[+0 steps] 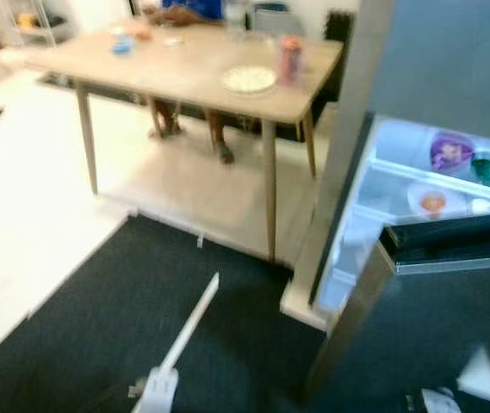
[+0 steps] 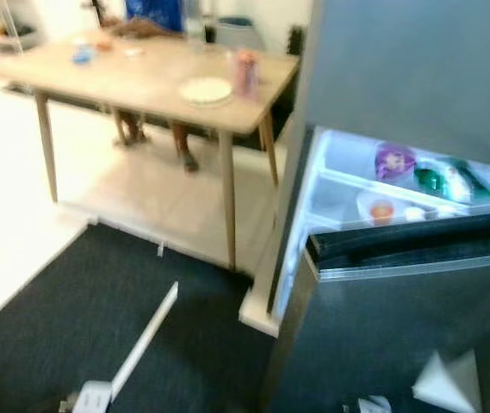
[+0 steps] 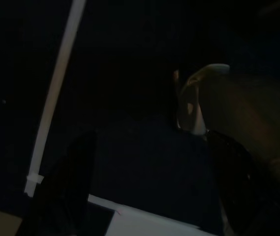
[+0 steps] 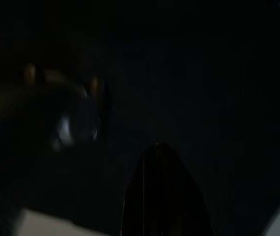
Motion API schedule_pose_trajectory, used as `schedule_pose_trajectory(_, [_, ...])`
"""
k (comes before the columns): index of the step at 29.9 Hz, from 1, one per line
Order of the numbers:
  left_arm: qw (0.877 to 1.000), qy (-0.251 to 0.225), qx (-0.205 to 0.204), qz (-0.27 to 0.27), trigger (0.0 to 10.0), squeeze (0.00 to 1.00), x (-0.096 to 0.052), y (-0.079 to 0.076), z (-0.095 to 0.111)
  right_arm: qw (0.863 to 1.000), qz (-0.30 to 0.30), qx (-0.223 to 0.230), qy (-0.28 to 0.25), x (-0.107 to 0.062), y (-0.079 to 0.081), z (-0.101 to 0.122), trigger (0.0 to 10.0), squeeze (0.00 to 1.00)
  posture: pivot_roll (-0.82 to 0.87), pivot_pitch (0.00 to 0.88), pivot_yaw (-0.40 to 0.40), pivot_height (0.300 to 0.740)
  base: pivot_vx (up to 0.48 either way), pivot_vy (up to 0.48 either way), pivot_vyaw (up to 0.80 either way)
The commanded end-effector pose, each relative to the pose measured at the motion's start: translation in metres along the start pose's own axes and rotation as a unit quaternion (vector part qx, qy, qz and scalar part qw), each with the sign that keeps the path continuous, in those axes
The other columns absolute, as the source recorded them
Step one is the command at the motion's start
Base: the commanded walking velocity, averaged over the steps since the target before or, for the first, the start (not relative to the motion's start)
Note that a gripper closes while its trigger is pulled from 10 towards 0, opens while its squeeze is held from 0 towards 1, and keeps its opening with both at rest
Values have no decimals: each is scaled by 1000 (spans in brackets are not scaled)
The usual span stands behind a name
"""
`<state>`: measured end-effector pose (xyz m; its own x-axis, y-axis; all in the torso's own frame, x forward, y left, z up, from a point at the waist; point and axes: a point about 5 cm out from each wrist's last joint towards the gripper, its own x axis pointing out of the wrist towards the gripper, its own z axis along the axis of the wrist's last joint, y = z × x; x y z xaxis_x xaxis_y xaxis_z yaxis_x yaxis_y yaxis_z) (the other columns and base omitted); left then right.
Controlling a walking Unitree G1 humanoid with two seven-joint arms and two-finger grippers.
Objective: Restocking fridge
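Observation:
The fridge [image 1: 438,60] stands at the right with its lower compartment open and lit. On its shelves are a purple pack [image 1: 448,151], a green item [image 1: 488,169] and a white bowl holding something orange [image 1: 433,202]. The open grey door [image 2: 400,327] swings toward me. A pink can [image 1: 290,58] and a white plate [image 1: 248,79] sit on the near right corner of the wooden table [image 1: 184,73]. My left gripper [image 3: 149,196] hangs over dark carpet, fingers apart and empty. My right gripper [image 4: 162,191] is in deep shade.
A person sits behind the table, legs [image 1: 219,138] showing beneath it. A small blue item [image 1: 121,45] lies at the table's far left. A long white strip [image 1: 189,327] lies on the dark carpet [image 1: 98,327]. White floor spreads at the left.

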<state>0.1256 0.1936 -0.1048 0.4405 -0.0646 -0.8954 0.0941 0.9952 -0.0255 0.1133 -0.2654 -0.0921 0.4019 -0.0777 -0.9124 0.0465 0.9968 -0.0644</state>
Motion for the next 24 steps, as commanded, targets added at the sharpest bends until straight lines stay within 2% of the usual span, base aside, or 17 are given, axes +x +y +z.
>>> schedule_pose_trajectory(1, [1000, 9, 16, -7, 10000, 0, 0, -2, -2, 1000, -10, 11, 21, -2, -3, -13, 10000, 0, -43, 50, -18, 740, 0, -480, 0])
schedule_pose_trajectory(6, [1000, 8, 16, 5, 10000, 0, 0, -1, -1, 1000, -14, 16, 13, -2, -4, -10, 10000, 0, -44, 50, -16, 740, 0, -472, 0])
schedule_pose_trajectory(11, [1000, 8, 10, 11, 10000, 0, 0, 1, -2, 999, -22, 29, -19, -1, -7, 3, 10000, 0, -44, 51, -16, 740, 0, 0, 0])
schedule_pose_trajectory(15, [1000, 8, 10, 10, 10000, 0, 0, 1, -2, 992, 0, 82, -92, -1, -7, 32, 10000, 0, -44, 53, -14, 740, 0, 0, 0])
schedule_pose_trajectory(17, [1000, 9, 11, 10, 10000, 0, 0, 1, -3, 984, 52, 108, -130, 0, 0, 49, 10000, 0, -44, 56, -11, 740, 0, 0, 0])
schedule_pose_trajectory(19, [1000, 9, 11, 9, 10000, 0, 0, 2, -3, 973, 126, 102, -162, -1, 12, 65, 10000, 0, -44, 56, -11, 740, 0, 0, 0])
schedule_pose_trajectory(20, [1000, 9, 11, 9, 10000, 0, 0, 2, -3, 973, 126, 102, -162, -1, 12, 65, 10000, 0, -44, 56, -11, 740, 0, 0, 0])
schedule_pose_trajectory(21, [1000, 11, 11, 11, 10000, 0, -1, 3, -4, 957, 203, 80, -192, -4, 26, 86, 10000, 0, -44, 61, -12, 740, 0, 0, 0])
schedule_pose_trajectory(22, [1000, 11, 11, 11, 10000, 0, -1, 3, -4, 957, 203, 80, -192, -4, 26, 86, 10000, 0, -44, 61, -12, 740, 0, 0, 0])
schedule_pose_trajectory(23, [1000, 12, 12, 12, 10000, 0, -1, 3, -5, 944, 245, 62, -212, -7, 32, 99, 10000, 0, -43, 61, -12, 740, 0, 0, 0])
schedule_pose_trajectory(24, [1000, 11, 11, 12, 10000, 0, -1, 3, -5, 938, 261, 47, -224, -9, 35, 108, 10000, 0, -43, 61, -12, 740, 0, 0, 0])
